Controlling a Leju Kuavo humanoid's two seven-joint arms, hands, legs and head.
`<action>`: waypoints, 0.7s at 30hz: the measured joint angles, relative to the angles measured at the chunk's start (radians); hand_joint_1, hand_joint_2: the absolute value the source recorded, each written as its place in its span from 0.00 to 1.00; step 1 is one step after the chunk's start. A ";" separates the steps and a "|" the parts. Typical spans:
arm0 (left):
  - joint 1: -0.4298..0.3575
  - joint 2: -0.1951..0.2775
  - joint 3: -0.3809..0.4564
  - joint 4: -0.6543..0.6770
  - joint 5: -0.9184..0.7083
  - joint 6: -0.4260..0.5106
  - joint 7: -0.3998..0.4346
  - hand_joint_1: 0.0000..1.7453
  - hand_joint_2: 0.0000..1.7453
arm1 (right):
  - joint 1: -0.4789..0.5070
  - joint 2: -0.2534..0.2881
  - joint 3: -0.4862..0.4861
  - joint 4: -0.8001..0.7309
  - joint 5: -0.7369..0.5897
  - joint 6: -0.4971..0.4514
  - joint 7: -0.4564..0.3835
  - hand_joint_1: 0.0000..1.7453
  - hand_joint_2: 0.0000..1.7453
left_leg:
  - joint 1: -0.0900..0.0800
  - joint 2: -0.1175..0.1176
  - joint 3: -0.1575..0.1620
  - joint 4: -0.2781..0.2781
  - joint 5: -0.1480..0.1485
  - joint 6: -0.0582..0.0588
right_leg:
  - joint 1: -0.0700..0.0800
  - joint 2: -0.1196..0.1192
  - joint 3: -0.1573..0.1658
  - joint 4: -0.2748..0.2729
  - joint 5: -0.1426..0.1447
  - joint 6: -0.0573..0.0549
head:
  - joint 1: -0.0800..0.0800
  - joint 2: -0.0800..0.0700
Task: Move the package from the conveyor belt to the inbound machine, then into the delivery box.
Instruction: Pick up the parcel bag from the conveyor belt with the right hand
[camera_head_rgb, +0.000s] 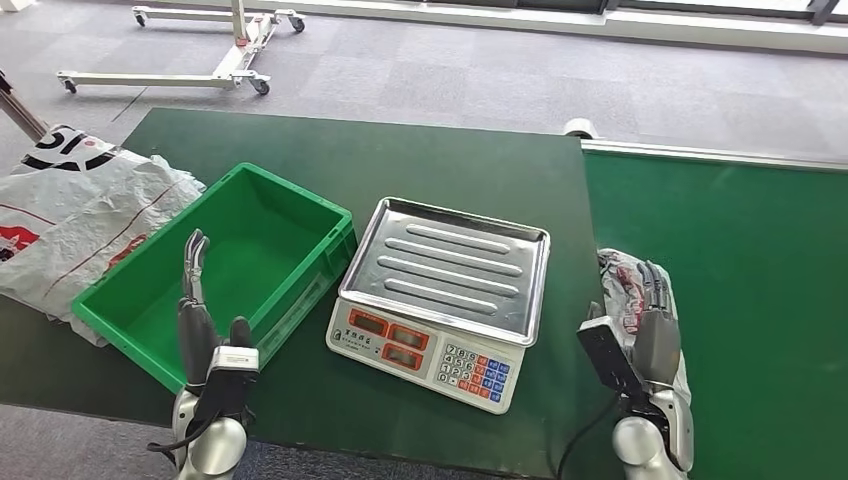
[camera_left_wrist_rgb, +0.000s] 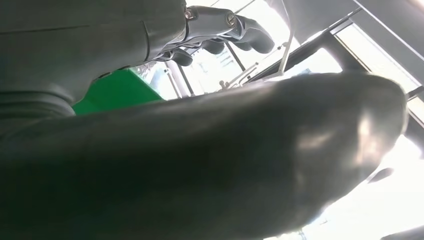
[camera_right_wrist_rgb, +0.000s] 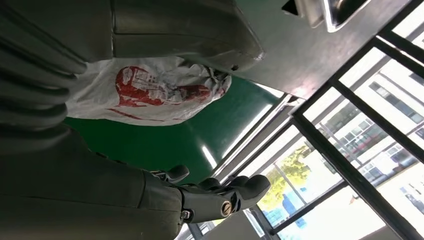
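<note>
Right robot hand (camera_head_rgb: 655, 335) hangs over the package (camera_head_rgb: 625, 285) on the belt (camera_head_rgb: 740, 260), fingers apart, nothing gripped. Left robot hand (camera_head_rgb: 200, 320) is idle and open by the box (camera_head_rgb: 150, 290). Thin slack plastic may slip from a shallow pinch before reaching the scale (camera_head_rgb: 450, 265).

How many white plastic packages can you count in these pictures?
2: one package on the belt by the right hand; one bag left of the green box.

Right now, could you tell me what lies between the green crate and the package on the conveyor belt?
In the head view, the weighing scale sits between the green crate and the package.
</note>
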 joint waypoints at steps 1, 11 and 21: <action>0.000 0.000 -0.003 0.004 0.002 0.000 0.001 0.00 0.00 | -0.008 -0.004 -0.007 0.024 0.015 -0.007 0.005 0.00 0.00 | 0.000 -0.001 0.000 0.000 0.000 0.000 | 0.000 -0.001 0.000 0.000 0.000 0.000 | 0.000 0.000; 0.004 0.003 -0.027 0.029 0.000 -0.028 0.010 0.00 0.00 | -0.065 -0.049 -0.066 0.300 0.170 -0.073 0.057 0.00 0.00 | 0.000 -0.001 -0.002 0.000 -0.001 0.000 | 0.000 -0.001 -0.001 0.000 0.000 0.000 | 0.000 0.000; 0.004 0.006 -0.035 0.038 -0.002 -0.030 0.013 0.00 0.00 | -0.081 -0.057 -0.080 0.389 0.175 -0.077 0.057 0.00 0.00 | 0.000 -0.001 -0.002 0.000 -0.001 0.000 | 0.000 -0.001 -0.001 0.000 0.000 0.000 | 0.000 0.000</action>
